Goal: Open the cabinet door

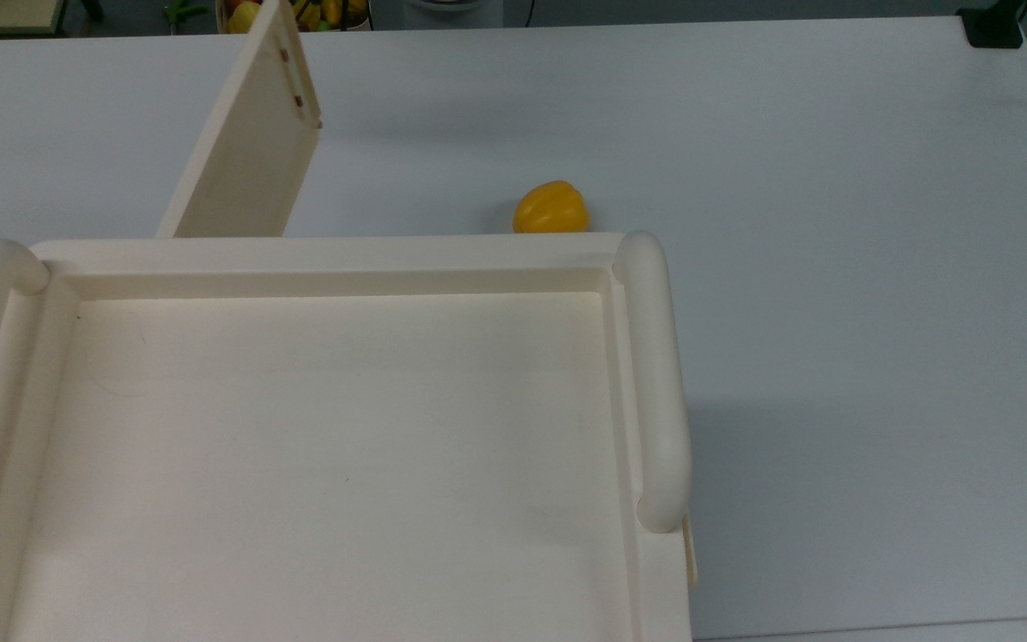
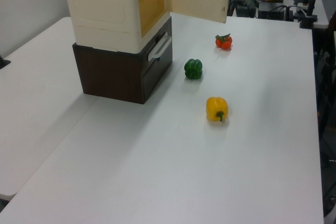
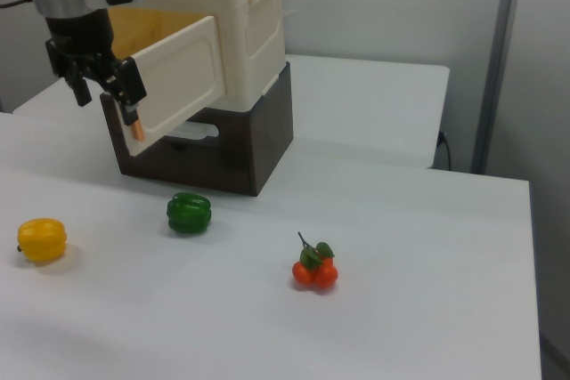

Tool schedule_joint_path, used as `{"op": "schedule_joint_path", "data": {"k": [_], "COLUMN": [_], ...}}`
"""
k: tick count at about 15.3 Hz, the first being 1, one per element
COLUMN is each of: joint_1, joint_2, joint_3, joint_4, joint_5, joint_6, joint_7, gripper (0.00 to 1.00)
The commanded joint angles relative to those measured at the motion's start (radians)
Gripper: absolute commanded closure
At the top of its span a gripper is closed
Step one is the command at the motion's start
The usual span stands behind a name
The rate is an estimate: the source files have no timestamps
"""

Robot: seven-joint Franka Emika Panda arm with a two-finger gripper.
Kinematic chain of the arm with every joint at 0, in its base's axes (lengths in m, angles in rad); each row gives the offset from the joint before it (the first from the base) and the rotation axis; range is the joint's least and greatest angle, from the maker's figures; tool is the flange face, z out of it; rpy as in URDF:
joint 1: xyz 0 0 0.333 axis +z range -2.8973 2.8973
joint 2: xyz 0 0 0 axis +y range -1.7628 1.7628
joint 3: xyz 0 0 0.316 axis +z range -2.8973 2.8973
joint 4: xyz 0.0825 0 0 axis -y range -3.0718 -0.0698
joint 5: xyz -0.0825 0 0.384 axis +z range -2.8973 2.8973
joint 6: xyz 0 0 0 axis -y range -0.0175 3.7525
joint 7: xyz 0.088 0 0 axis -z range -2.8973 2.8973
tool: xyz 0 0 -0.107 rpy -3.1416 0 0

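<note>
While the thin flat cream-white cabinet door (image 3: 183, 82) stands swung wide from the cream plastic cabinet (image 2: 107, 11), the black two-finger tool (image 3: 105, 88) sits at its free edge in the right view; it is open, not gripping the panel. Beneath the cabinet is a dark brown drawer unit (image 2: 123, 72). On the white counter (image 2: 220, 166) lie a green bell pepper (image 2: 193, 69), a yellow bell pepper (image 2: 217, 109) and a red tomato cluster (image 2: 223, 41), well apart.

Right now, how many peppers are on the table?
2. A green pepper sits nearest the cabinet's dark base; a yellow pepper lies further out on the table. Others could be hidden behind the cabinet.
</note>
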Motion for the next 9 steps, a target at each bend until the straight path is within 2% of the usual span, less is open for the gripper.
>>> {"op": "schedule_joint_path", "data": {"k": [1, 9], "joint_1": [-0.016, 0.103], "joint_2": [-0.062, -0.067], "joint_3": [-0.003, 0.017], "joint_4": [0.007, -0.002], "joint_5": [-0.015, 0.002], "joint_6": [-0.117, -0.137], "joint_7": [-0.008, -0.011], "gripper": [0.0, 0.0]}}
